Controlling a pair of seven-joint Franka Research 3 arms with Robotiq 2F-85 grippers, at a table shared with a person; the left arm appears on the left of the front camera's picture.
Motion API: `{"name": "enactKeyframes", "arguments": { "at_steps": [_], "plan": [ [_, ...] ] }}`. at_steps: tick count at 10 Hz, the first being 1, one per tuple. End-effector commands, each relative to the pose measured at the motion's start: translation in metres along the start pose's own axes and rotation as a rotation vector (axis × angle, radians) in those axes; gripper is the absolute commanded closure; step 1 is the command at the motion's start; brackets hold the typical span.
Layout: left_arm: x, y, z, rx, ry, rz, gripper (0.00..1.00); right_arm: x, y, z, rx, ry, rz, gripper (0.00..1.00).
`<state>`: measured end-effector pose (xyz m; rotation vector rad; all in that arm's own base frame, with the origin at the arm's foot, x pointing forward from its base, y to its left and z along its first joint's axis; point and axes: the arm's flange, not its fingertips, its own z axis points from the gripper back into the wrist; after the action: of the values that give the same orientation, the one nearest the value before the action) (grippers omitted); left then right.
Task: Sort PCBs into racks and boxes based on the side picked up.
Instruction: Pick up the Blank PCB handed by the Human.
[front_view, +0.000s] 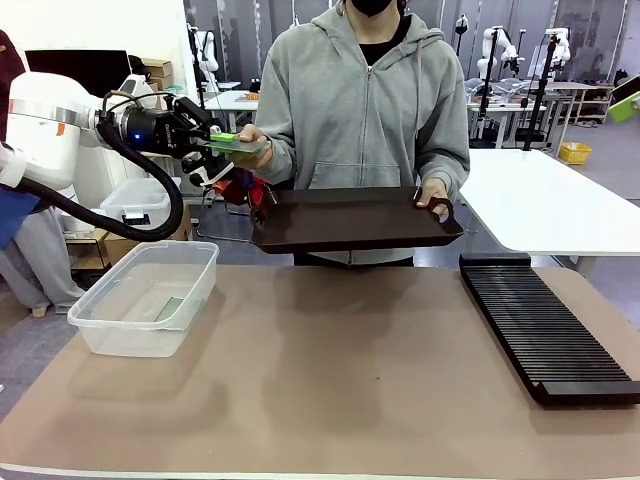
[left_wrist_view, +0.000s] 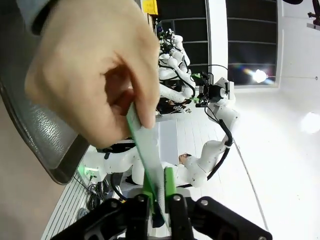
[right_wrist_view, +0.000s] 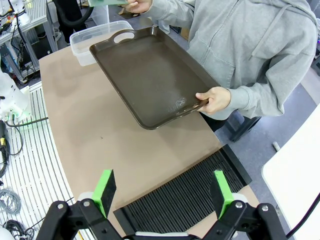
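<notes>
A thin green PCB (front_view: 240, 145) is held out level by a person's hand (front_view: 258, 152) above the table's far left. My left gripper (front_view: 218, 143) is closing on its near edge, but only the hand holds it so far. In the left wrist view the green pads (left_wrist_view: 170, 182) stand either side of the PCB (left_wrist_view: 145, 145), not yet shut on it, under the person's hand (left_wrist_view: 95, 70). A second green board (front_view: 170, 308) lies flat in the clear box (front_view: 110, 330) at the far left. The long black rack (front_view: 545, 330) lies at the right. My right gripper (right_wrist_view: 163, 192) hangs open above the rack (right_wrist_view: 185, 197).
The person stands at the far side and holds a wide dark brown tray (front_view: 350, 225) by its handle with the other hand (front_view: 437, 207). A white side table (front_view: 550, 200) stands at the far right. The brown table mat (front_view: 330, 380) lies bare between box and rack.
</notes>
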<state>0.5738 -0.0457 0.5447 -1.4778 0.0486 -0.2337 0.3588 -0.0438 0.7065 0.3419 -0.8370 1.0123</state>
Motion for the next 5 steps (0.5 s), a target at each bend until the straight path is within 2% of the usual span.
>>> {"name": "enactKeyframes", "arguments": {
  "at_steps": [1,5],
  "plan": [
    [-0.0106,0.0056,0.0024,0.022,0.026,-0.021,1.0,-0.0004,0.0009,-0.0017,0.017,-0.011,0.007,0.0],
    [-0.0125,0.0091,0.0048,0.055,0.012,-0.016,1.0,-0.0004,0.0009,-0.0017,0.017,-0.011,0.007,0.0]
  ]
}}
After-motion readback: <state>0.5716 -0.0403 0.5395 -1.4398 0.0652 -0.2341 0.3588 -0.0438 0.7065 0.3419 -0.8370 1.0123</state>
